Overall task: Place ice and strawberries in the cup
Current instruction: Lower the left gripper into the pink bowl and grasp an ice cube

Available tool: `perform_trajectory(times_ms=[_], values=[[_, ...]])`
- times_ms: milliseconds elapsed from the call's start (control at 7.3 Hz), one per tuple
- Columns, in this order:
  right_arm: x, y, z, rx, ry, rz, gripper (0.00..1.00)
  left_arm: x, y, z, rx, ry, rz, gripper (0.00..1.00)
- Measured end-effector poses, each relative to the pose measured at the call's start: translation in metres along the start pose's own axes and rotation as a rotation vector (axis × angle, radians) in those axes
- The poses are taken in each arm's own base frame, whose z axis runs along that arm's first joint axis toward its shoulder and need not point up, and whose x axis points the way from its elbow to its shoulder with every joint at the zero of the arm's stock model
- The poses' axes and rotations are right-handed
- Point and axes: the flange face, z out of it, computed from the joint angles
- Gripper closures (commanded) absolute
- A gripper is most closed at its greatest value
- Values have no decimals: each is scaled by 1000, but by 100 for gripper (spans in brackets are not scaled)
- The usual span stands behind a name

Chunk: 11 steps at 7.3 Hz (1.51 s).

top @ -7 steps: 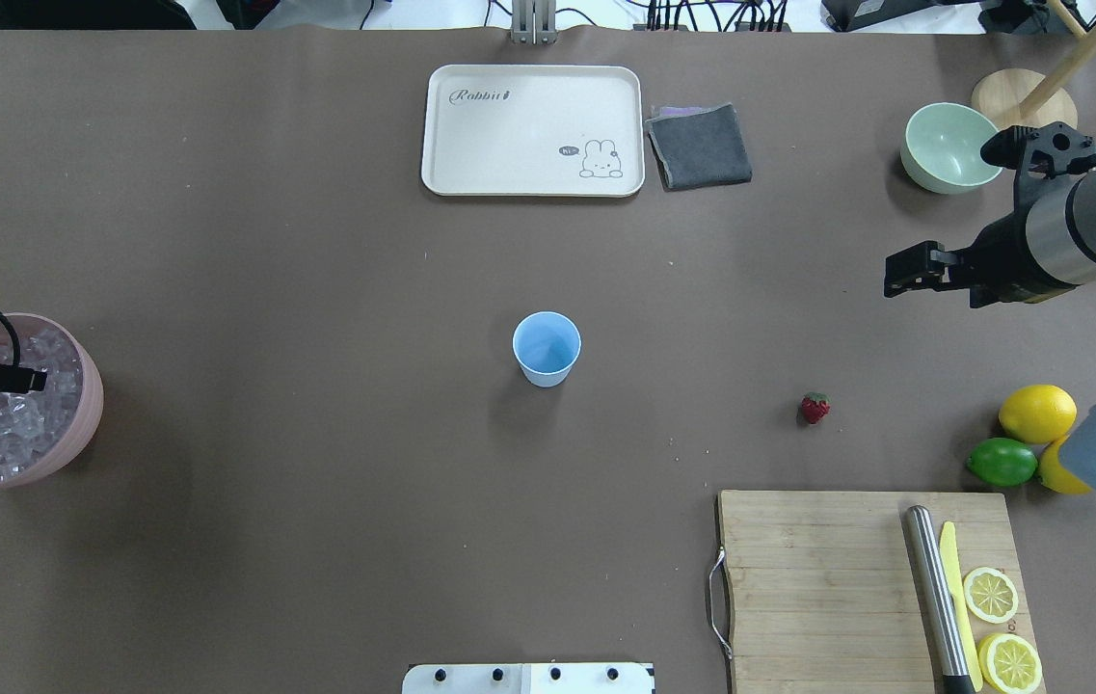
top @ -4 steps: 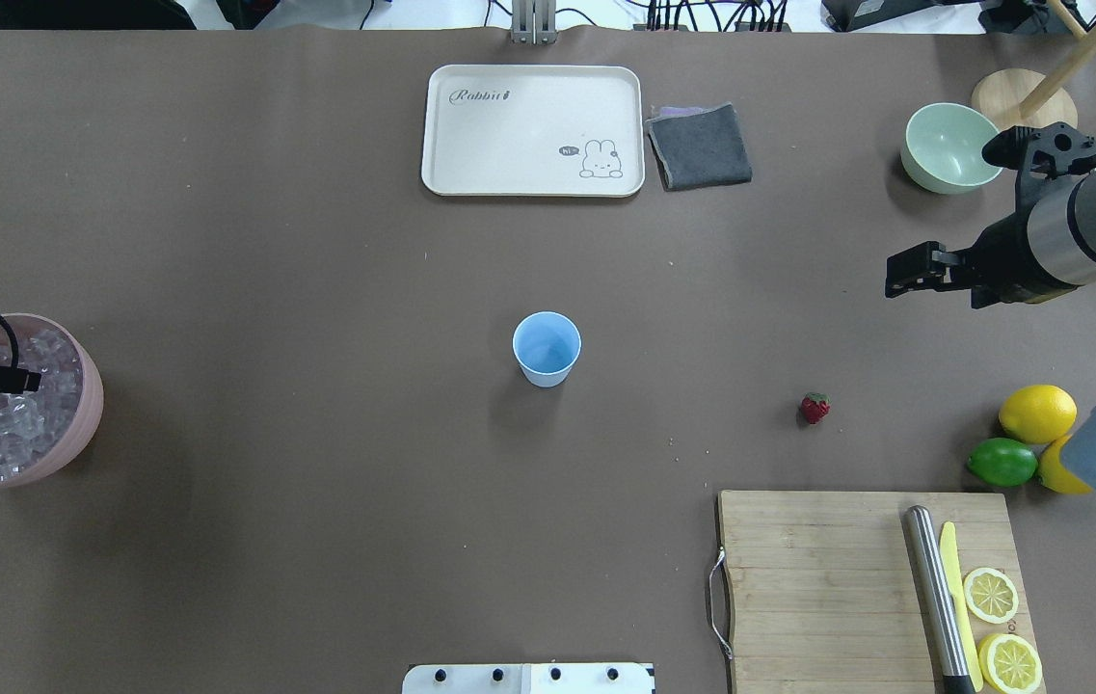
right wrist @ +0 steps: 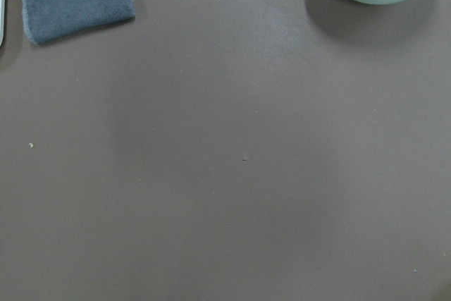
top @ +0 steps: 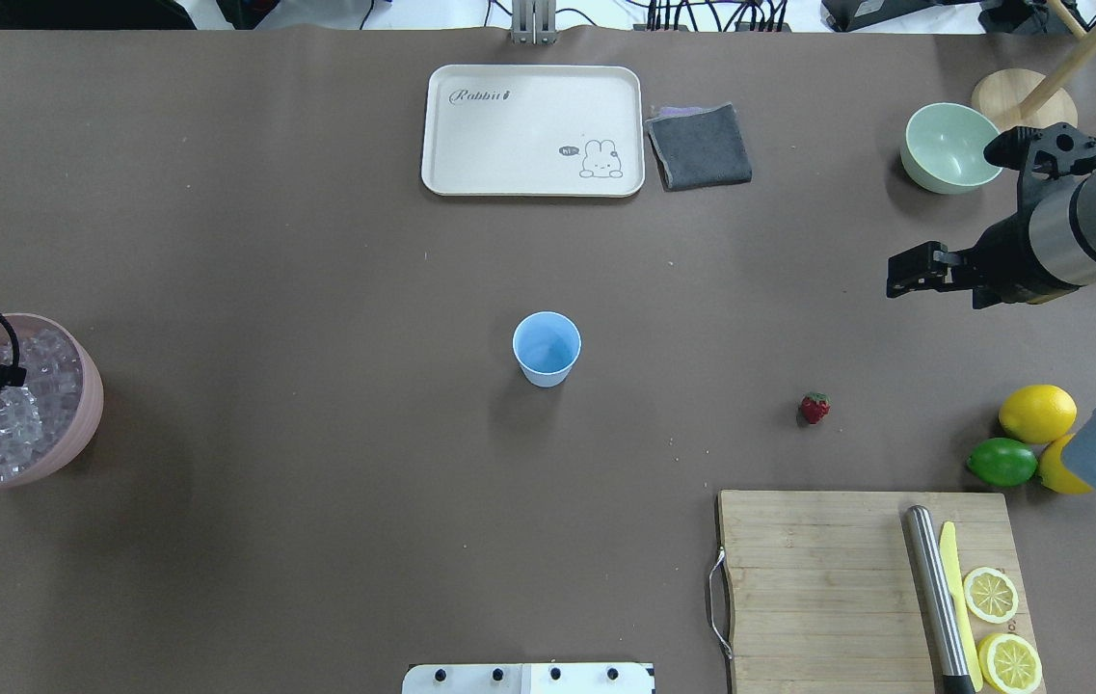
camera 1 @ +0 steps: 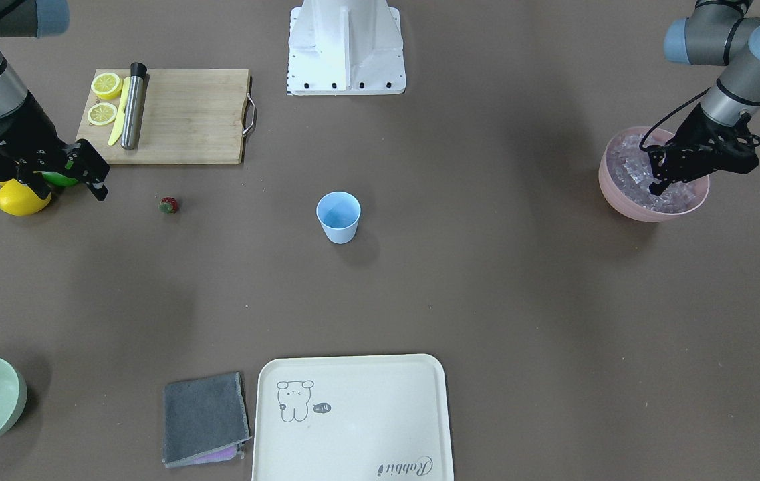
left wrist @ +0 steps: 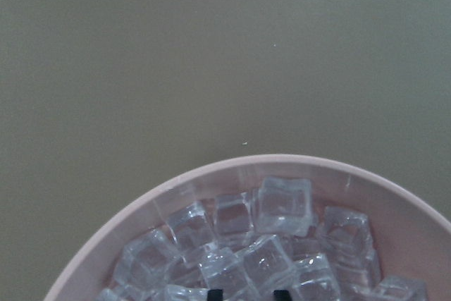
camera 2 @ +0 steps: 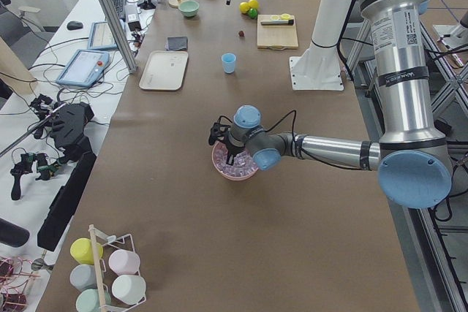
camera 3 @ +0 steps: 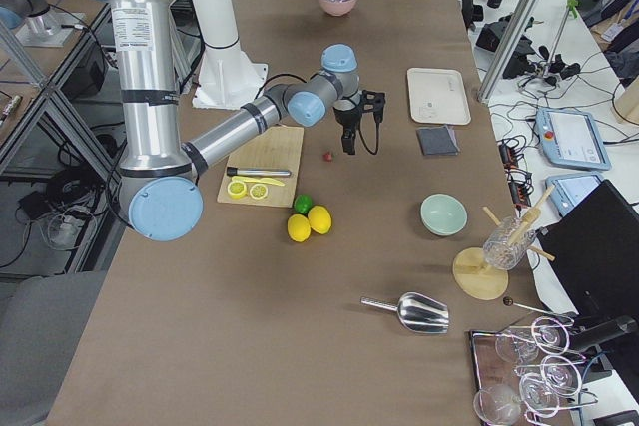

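I fear the left tool (left wrist: 248, 293), jaws closing in the ice (left wrist: 282, 206), drops a slippery cube before the cup (top: 547, 347).

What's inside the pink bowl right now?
The pink bowl holds a heap of ice, with the left gripper dipped into it. The ice covers the bowl's bottom; whether a cube is pinched cannot be seen.
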Motion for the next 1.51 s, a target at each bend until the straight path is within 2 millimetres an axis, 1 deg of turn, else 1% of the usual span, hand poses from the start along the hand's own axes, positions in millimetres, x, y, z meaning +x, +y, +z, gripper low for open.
perform_trajectory(times_ms=[274, 411, 548, 821, 1095, 1506], values=[[0, 0, 0, 0, 0, 0, 0, 3, -5, -12, -9, 40, -2, 100], [0, 0, 0, 0, -1, 0, 0, -1, -10, -21, -10, 62, -15, 27], [0, 0, 0, 0, -1, -1, 0, -5, -14, -27, -7, 72, -23, 3], [0, 1, 0, -1, 0, -1, 0, -9, -15, -29, 10, 57, -15, 3], [0, 1, 0, -1, 0, -1, 0, -11, -14, -25, 19, 33, -5, 3], [1, 1, 0, -1, 2, 0, 0, 0, -6, -13, -4, 35, 19, 3]])
